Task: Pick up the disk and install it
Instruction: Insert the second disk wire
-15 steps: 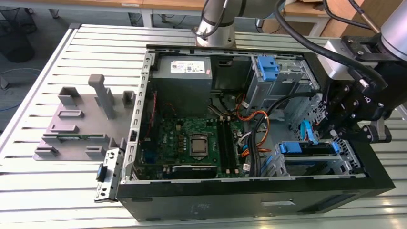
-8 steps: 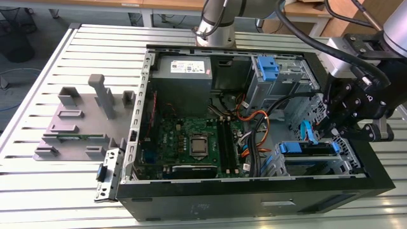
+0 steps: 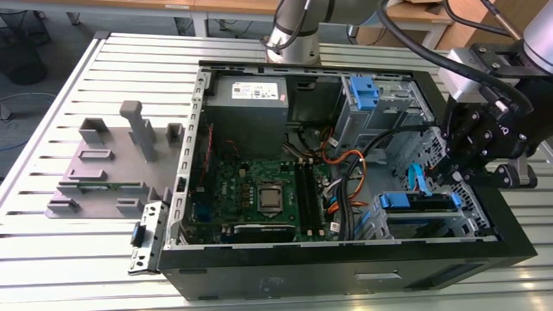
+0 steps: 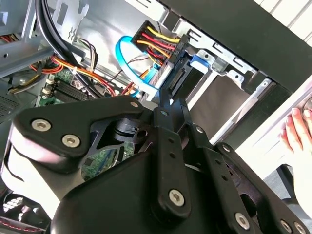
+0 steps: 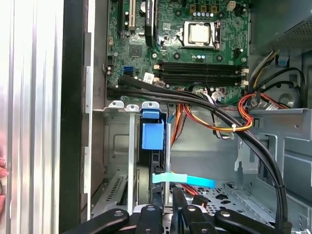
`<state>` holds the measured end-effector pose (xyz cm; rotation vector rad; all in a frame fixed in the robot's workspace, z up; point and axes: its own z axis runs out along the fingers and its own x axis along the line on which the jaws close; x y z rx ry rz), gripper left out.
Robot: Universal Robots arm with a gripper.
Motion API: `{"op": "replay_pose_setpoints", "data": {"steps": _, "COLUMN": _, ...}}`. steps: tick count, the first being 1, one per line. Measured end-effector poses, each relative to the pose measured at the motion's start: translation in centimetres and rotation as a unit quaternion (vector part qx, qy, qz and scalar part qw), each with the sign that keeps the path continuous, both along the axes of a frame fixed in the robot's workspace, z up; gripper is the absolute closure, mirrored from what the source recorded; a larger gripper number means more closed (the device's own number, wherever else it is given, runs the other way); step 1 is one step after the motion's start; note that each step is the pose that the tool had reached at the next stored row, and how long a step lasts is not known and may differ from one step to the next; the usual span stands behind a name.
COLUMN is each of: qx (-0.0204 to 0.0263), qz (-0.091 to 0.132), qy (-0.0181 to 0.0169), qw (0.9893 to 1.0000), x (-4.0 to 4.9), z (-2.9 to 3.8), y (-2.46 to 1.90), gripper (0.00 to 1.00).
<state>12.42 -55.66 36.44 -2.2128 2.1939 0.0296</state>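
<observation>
Slatted metal worktop [image 3: 52, 116] is carrying the open computer case [image 3: 259, 285], inside which the gripper [image 4: 170, 105] is reaching with fingers nearly closed toward the disk [image 3: 418, 202] sitting on edge in the drive cage [image 3: 458, 227] at the case's front corner.

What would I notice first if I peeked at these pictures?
First, the big black computer case lying open on the metal table, with its green motherboard showing inside. Next, the black gripper at the exterior view's right, reaching down by the drive cage where a disk in a blue carrier sits. Bright red, yellow and orange wires curl past in the first wrist view, and a person's hand peeks in beside the case in the second wrist view.
</observation>
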Motion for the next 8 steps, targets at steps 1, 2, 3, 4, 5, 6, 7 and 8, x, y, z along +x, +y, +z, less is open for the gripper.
{"op": "replay_pose_setpoints", "data": {"steps": 1, "qx": 0.0, "qz": 0.0, "qy": 0.0, "qw": 1.0, "x": 0.11, "z": 0.0, "y": 0.02, "gripper": 0.76}}
{"op": "replay_pose_setpoints", "data": {"steps": 2, "qx": -0.0001, "qz": 0.0, "qy": 0.0, "qw": 1.0, "x": 0.22, "z": 0.0, "y": 0.04, "gripper": 0.76}}
{"op": "replay_pose_setpoints", "data": {"steps": 3, "qx": -0.0001, "qz": 0.0, "qy": 0.0, "qw": 1.0, "x": 0.35, "z": 0.0, "y": 0.06, "gripper": 0.76}}
{"op": "replay_pose_setpoints", "data": {"steps": 4, "qx": -0.0001, "qz": 0.0, "qy": 0.0, "qw": 1.0, "x": 0.48, "z": 0.0, "y": 0.08, "gripper": 0.76}}
{"op": "replay_pose_setpoints", "data": {"steps": 5, "qx": -0.0001, "qz": 0.0, "qy": 0.0, "qw": 1.0, "x": 0.62, "z": -0.01, "y": 0.09, "gripper": 0.76}}
{"op": "replay_pose_setpoints", "data": {"steps": 6, "qx": 0.0, "qz": 0.0, "qy": 0.0, "qw": 1.0, "x": 0.77, "z": -0.01, "y": 0.1, "gripper": 0.76}}
{"op": "replay_pose_setpoints", "data": {"steps": 7, "qx": 0.0, "qz": 0.0, "qy": 0.0, "qw": 1.0, "x": 0.9, "z": -0.02, "y": 0.12, "gripper": 0.76}}
{"op": "replay_pose_setpoints", "data": {"steps": 8, "qx": 0.0, "qz": 0.0, "qy": 0.0, "qw": 1.0, "x": 1.04, "z": -0.02, "y": 0.14, "gripper": 0.76}}
